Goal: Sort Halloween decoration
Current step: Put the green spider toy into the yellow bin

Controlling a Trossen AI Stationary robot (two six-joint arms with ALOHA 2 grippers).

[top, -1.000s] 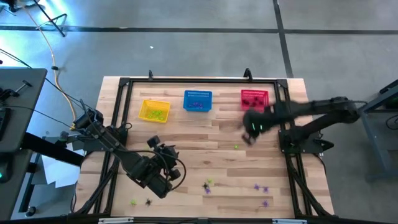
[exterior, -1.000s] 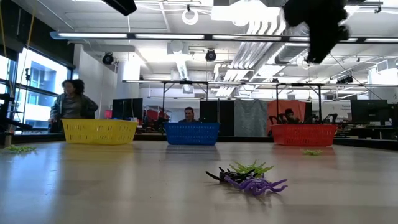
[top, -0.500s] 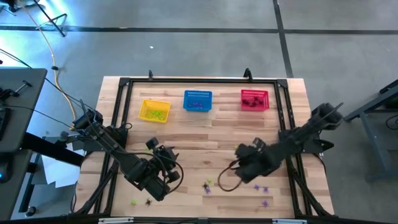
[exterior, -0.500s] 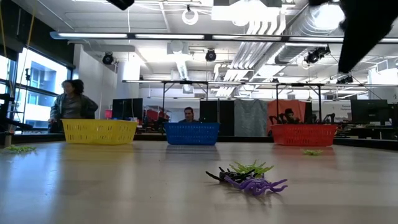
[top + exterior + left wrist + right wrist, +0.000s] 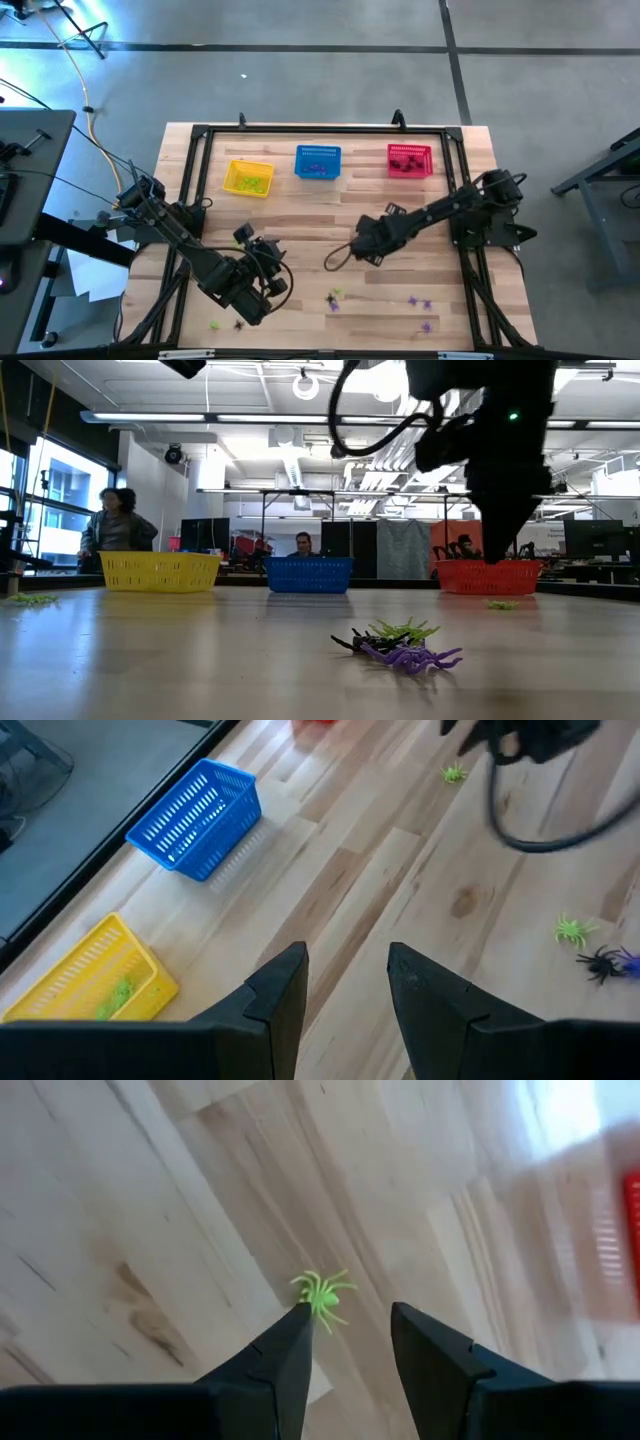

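Spiders of tiny plastic, in purple [image 5: 419,301], yellow-green [image 5: 321,1292] and black [image 5: 603,963], lie scattered over the near half of the wooden table [image 5: 300,215]; more sit inside the yellow basket [image 5: 248,179], blue basket [image 5: 318,163] and red basket [image 5: 409,160] along the far edge. Right gripper [image 5: 345,1342] hovers over a lone green one, fingers parted, holding nothing. Left gripper [image 5: 345,985] waits near the front left, likewise spread and empty. Beyond the table, people sit among desks.

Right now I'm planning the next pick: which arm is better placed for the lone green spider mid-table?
Right. The right gripper is open, with the green spider just ahead of its fingers; the left gripper waits farther off.
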